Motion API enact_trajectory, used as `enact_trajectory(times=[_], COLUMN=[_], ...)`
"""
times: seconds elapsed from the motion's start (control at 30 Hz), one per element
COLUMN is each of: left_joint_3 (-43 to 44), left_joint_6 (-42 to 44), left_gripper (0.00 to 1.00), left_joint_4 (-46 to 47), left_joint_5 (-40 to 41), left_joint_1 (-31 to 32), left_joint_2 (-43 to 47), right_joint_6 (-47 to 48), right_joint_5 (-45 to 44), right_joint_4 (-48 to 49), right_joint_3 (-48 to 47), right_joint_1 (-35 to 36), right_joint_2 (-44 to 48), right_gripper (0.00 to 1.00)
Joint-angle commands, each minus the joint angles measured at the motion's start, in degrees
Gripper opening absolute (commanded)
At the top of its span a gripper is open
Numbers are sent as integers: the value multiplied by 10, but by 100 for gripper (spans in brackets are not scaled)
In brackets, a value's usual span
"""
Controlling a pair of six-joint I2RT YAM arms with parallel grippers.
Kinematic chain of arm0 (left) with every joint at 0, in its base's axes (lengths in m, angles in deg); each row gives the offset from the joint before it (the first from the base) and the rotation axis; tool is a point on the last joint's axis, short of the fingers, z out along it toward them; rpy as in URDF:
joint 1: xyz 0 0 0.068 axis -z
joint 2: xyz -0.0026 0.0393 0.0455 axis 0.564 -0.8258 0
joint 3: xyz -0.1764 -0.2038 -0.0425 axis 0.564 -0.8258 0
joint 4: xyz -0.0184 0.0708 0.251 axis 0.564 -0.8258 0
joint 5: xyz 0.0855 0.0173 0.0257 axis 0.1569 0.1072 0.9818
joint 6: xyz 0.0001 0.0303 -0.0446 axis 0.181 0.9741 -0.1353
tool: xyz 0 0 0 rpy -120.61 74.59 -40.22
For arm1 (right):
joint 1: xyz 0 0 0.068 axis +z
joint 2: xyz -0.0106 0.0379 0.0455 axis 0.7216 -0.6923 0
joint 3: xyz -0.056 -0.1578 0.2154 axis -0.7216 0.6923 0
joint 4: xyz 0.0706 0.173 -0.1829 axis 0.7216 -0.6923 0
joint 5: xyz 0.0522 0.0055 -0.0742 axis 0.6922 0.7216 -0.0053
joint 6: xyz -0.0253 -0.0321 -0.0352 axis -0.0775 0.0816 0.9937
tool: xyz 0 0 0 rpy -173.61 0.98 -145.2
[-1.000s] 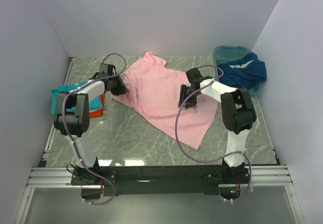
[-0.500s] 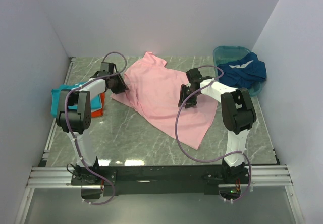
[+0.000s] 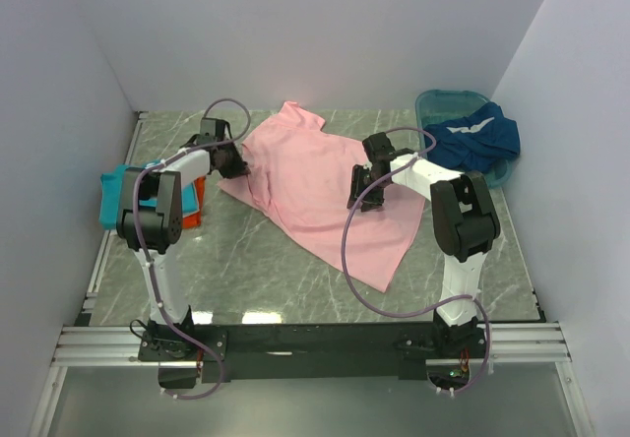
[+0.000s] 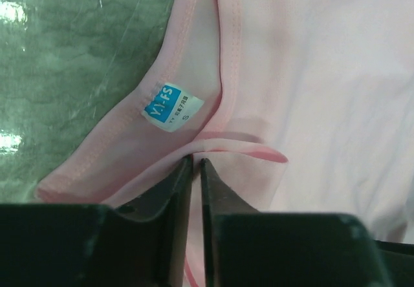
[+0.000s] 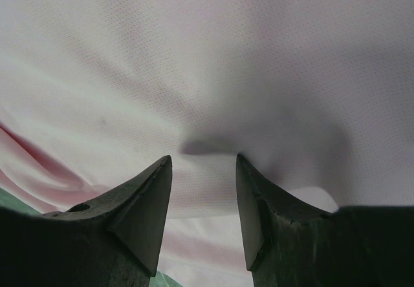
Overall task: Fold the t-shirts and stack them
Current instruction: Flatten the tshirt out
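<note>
The light pink t-shirt (image 3: 315, 186) lies spread, slanting across the middle of the marble table. My left gripper (image 3: 234, 165) is at its left edge, shut on a fold of pink cloth (image 4: 246, 146) beside the collar and its blue size label (image 4: 171, 105). In the left wrist view the gripper (image 4: 196, 161) has its jaws almost touching. My right gripper (image 3: 362, 197) is on the shirt's right part. In the right wrist view it (image 5: 204, 161) is open, its tips pressed on the pink cloth (image 5: 207, 54), with a small ridge between them.
Folded teal (image 3: 120, 193) and orange (image 3: 193, 207) shirts are stacked at the table's left side, by my left arm. The dark blue shirt with white trim (image 3: 478, 134) hangs over the rigid teal basin (image 3: 443, 98) at the back right. White walls close in three sides.
My left arm has swung its elbow rightward and the left gripper has shifted slightly toward the back, and has now closed on the cloth by the collar. The right arm and the shirt's shape look unchanged.
</note>
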Motion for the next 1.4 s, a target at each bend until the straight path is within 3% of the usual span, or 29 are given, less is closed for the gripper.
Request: enact_trajectory(times=[0.0, 0.03, 0.13, 0.37, 0.67, 1.0, 1.2, 1.37], left_joint_3=[30, 31, 32, 22, -52, -193, -231, -273], left_joint_6=[17, 19, 24, 25, 14, -38, -55, -81], left_gripper=[15, 8, 2, 0, 0, 0, 0, 0], left_joint_4=[7, 5, 1, 4, -31, -69, -123, -145], left_joint_5=[9, 11, 13, 11, 37, 56, 93, 93], left_joint_1=[6, 7, 9, 9, 8, 5, 0, -8], left_joint_2=[-6, -7, -11, 2, 153, 303, 410, 480], right_joint_6=[13, 14, 15, 15, 17, 19, 26, 26], right_joint_5=[-30, -31, -30, -30, -40, -35, -51, -65], right_joint_4=[-35, -35, -35, -37, -41, -47, -97, -149], right_joint_3=[16, 16, 14, 14, 16, 13, 11, 88], right_joint_1=[-9, -8, -8, -9, -9, -9, -6, -6], right_joint_2=[-4, -3, -3, -5, 7, 15, 98, 210], right_gripper=[52, 52, 52, 52, 52, 52, 53, 53])
